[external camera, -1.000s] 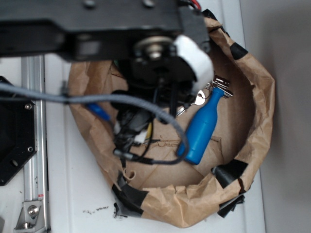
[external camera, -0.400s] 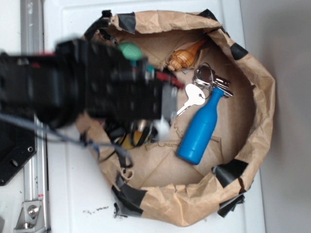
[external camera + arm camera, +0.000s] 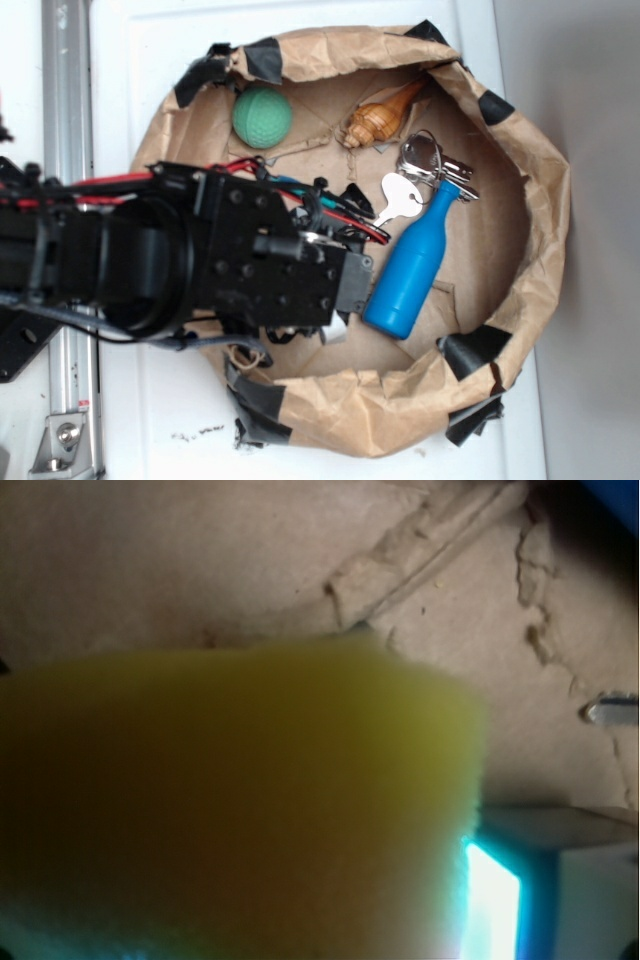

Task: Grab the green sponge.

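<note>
- Wrist view fills with the green sponge [image 3: 240,800], blurred because it sits right at the camera.
- Whether the jaws clamp it, I cannot tell.
- Exterior view: the arm [image 3: 200,265] hides the sponge inside the paper-bag nest [image 3: 540,180].

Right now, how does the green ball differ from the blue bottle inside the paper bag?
The green ball is round and dimpled; the blue bottle is long, smooth and narrow-necked. The ball is clearly the smaller of the two. The ball sits alone near the bag's far wall, while the bottle lies on its side with its neck by the bunch of keys. Both rest on the floor of the brown paper bag, untouched.
</note>
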Motion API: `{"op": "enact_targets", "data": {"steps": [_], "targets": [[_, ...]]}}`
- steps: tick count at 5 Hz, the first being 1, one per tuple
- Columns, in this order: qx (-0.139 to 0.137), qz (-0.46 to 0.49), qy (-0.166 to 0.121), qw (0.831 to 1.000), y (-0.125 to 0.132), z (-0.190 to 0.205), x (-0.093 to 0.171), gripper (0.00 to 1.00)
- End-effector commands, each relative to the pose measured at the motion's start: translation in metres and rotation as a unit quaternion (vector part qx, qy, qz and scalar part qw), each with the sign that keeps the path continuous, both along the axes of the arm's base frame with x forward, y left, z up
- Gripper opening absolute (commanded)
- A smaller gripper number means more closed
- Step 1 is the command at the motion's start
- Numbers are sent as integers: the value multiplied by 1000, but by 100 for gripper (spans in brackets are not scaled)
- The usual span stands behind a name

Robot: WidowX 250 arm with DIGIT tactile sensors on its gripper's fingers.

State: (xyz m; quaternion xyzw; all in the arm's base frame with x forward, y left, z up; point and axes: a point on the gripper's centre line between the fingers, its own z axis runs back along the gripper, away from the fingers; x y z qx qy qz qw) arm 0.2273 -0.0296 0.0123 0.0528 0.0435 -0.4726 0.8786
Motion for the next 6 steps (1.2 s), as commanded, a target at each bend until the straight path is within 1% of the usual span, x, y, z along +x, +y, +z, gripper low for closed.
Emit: {"op": "enact_targets", "data": {"steps": [1, 2, 3, 4, 5, 6], "targets": [[-33, 38, -51, 997, -7, 28, 22, 0], [-45, 76, -57, 995, 5, 55, 25, 0], [-62, 186, -112, 974, 20, 106, 34, 0], [-78, 296, -163, 938, 30, 156, 35, 0], [-68, 396, -179, 898, 34, 180, 31, 0], [-83, 437, -166, 880, 37, 176, 29, 0]]}}
